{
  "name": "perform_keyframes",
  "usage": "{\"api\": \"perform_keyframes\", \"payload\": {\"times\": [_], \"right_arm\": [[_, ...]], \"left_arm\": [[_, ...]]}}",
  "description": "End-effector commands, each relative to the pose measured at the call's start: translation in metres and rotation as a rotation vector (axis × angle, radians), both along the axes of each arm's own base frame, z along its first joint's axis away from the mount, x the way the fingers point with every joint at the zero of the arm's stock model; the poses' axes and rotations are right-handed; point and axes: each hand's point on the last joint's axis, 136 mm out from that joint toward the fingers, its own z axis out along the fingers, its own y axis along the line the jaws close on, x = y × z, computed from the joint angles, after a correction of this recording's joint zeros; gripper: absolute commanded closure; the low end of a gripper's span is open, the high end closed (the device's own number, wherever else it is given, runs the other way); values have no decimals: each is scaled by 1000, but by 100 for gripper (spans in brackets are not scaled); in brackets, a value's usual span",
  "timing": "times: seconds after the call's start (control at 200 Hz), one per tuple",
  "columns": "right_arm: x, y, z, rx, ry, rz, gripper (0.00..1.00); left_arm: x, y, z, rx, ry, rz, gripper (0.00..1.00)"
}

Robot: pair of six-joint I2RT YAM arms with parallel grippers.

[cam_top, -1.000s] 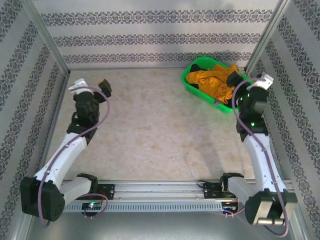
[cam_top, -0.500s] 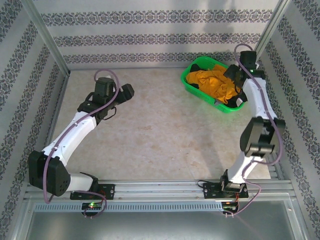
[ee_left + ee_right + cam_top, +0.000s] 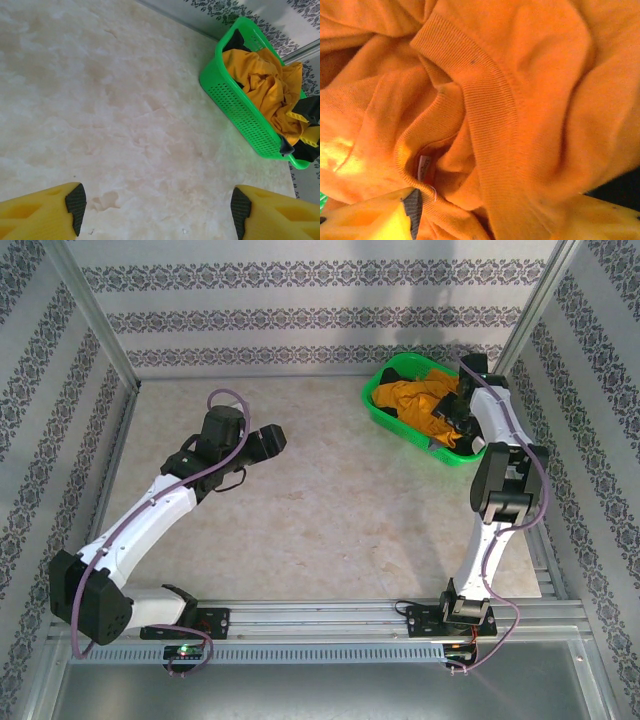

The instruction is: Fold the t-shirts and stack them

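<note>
Beige table (image 3: 320, 500) — right hand (image 3: 490, 220) (fingers spread) against the orange t-shirt (image 3: 520, 75).

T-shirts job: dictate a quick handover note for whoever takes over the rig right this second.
Left gripper: open, holding nothing, above the table.
Right gripper: open, down in the green basket, a finger on either side of the orange t-shirt, not yet closed.
Shirts: the orange one lies crumpled on top in the basket, with black t-shirt cloth under it.
Done: nothing folded or stacked.
Left: grasp the orange one, bring it to the table, fold it, repeat for the rest, stack.
</note>
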Motion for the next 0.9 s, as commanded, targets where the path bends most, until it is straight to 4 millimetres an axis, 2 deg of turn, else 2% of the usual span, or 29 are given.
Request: {"api": "perform_keyframes", "payload": {"times": [0.0,0.125,0.23,0.29,0.36,0.48,0.575,0.744,0.899], "right_arm": [[12,15,-12,35,7,20,39],[18,18,-11,30,-4,24,56],[18,15,1,13,-30,12,86],[20,11,21,-13,-86,2,99],[22,9,56,-38,-182,-3,100],[28,9,129,-69,-388,3,100],[30,18,186,-65,-558,30,100],[23,47,281,-20,-823,110,100],[5,88,365,55,-1069,242,100]], "left_arm": [[-9,-2,-2,-7,23,-6,24],[-9,-4,-2,-9,27,-11,28],[-9,-4,-3,-11,28,-12,33],[-7,-3,-3,-10,28,-6,36],[-7,-2,0,-10,21,5,39],[-5,4,4,13,12,30,40],[-5,10,8,31,-1,56,40],[-6,24,20,60,-31,111,43],[-8,35,26,84,-48,159,45]]}}
